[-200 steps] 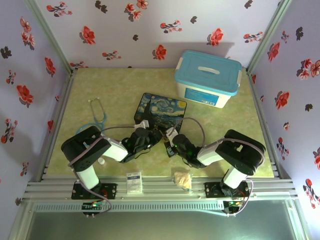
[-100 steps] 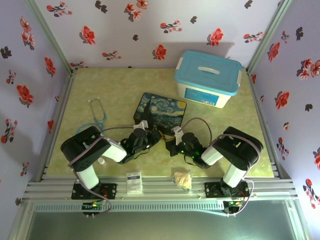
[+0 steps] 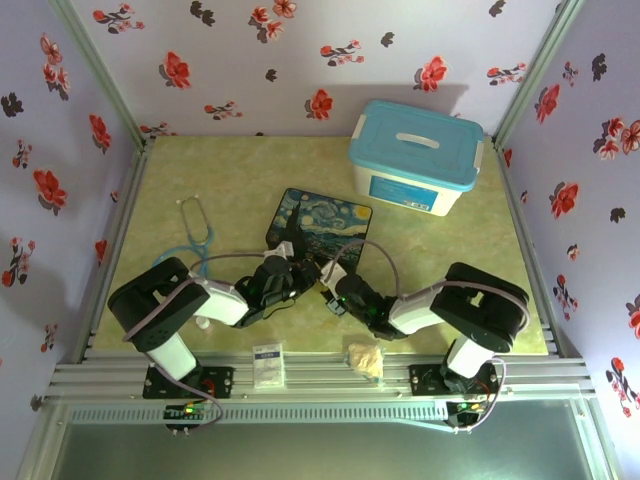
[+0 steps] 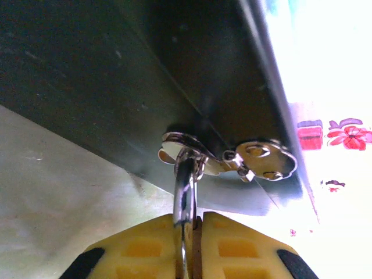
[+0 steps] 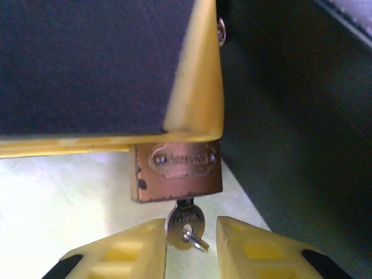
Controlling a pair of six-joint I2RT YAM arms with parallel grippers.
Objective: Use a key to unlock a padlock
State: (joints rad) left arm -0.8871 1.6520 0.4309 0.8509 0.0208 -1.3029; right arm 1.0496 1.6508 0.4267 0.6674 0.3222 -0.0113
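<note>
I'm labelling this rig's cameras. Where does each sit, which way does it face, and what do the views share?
Top external: above and behind the bases, looking down at the table; left arm and right arm meet near the middle.
Left wrist: on the left arm, looking along the left gripper, shut on the shackle.
Right wrist: looking along the right gripper, open either side of the key in the padlock.
Shared: both wrist views show parts of that padlock.
</note>
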